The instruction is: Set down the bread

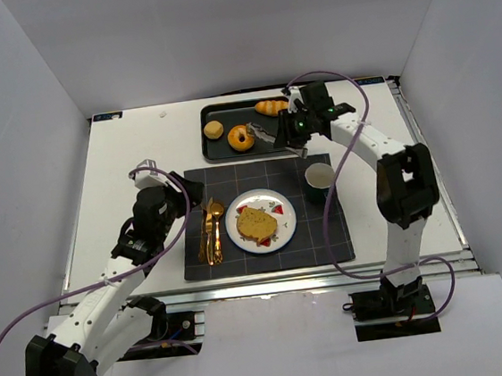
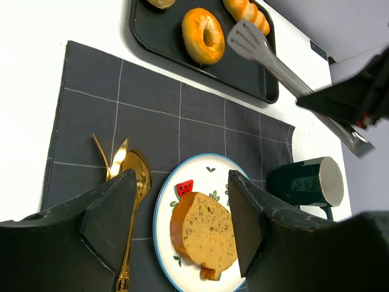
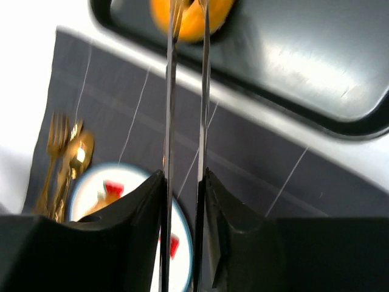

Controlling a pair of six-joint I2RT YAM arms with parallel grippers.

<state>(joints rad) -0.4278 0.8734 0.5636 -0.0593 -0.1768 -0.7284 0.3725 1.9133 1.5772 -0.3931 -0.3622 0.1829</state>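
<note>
Surface (image 1: 123, 165): white, boxed in by plain white walls (image 1: 41, 66).
Placemat (image 1: 328, 234): dark grey with thin pale grid lines, spread under the plate and out to both sides of it.
Left jaws: hanging left of the plate, over the placemat's left part, spread wide, nothing between the black fingers (image 2: 106, 216).
Cutlery (image 1: 211, 233): gold pieces, a fork and a spoon among them, lying side by side on the placemat just left of the plate.
Plate (image 1: 232, 217): white with a blue rim and watermelon motifs, at the placemat's middle.
Bread slice (image 1: 257, 224): lying flat on the plate, brown crust around a pale crumb, covering most of the plate's centre.
Tray (image 1: 220, 151): black, behind the plate, just past the placemat's far edge.
Bun (image 1: 213, 129): small and round, on the tray, behind and left of the plate.
Doughnut (image 1: 241, 138): orange ring on the tray, straight behind the plate.
Striped roll (image 1: 271, 107): at the tray's far edge, behind and slightly right of the plate.
Tongs (image 1: 268, 134): metal, behind the plate, tips over the tray just right of the doughnut; contact with it impossible to tell.
Right jaws: behind and right of the plate, over the tray's right end, clamped on the tongs' two arms and pressing them nearly parallel.
Mug (image 1: 320, 178): dark green, upright on the placemat, just right of the plate.
</note>
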